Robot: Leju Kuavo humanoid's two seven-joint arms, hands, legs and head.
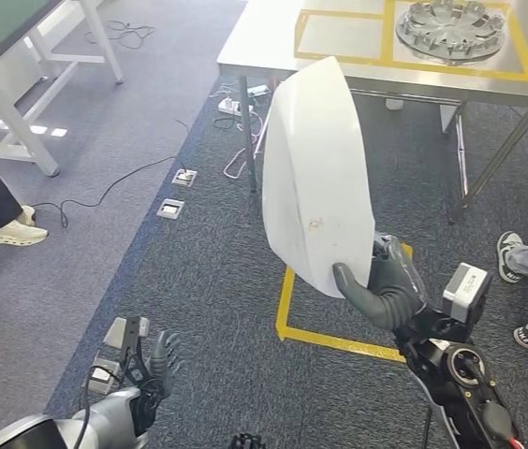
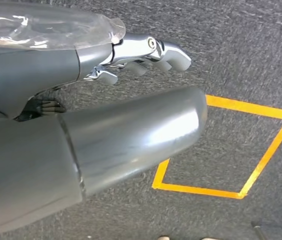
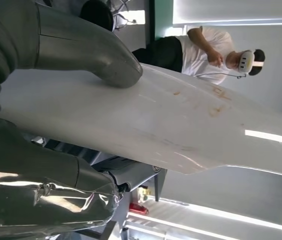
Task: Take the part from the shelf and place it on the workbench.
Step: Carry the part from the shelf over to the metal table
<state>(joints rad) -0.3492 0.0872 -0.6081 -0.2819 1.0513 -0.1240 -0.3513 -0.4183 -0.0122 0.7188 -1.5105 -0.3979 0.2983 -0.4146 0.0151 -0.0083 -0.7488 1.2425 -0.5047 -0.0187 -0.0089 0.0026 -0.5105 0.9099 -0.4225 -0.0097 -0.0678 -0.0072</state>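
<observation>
My left hand (image 1: 154, 367) hangs low at 7 o'clock, fingers loosely apart, holding nothing; it's kept down so it stays out of the carry. Grey carpet under it, short coarse pile. My right hand (image 1: 388, 285) at 4 o'clock is clamped on the lower edge of the part (image 1: 316, 176), thumb (image 3: 94, 47) across one face, fingers behind. Held upright by the edge, I'd guess so the broad panel clears my body. The part: thin white curved shell, smooth, glossy, faint rust-coloured smudges. Surface (image 1: 268, 42) at 1 o'clock, well apart: flat grey metal top, yellow tape boxes, a round ribbed metal disc (image 1: 450, 28) in one. Part not yet set down.
</observation>
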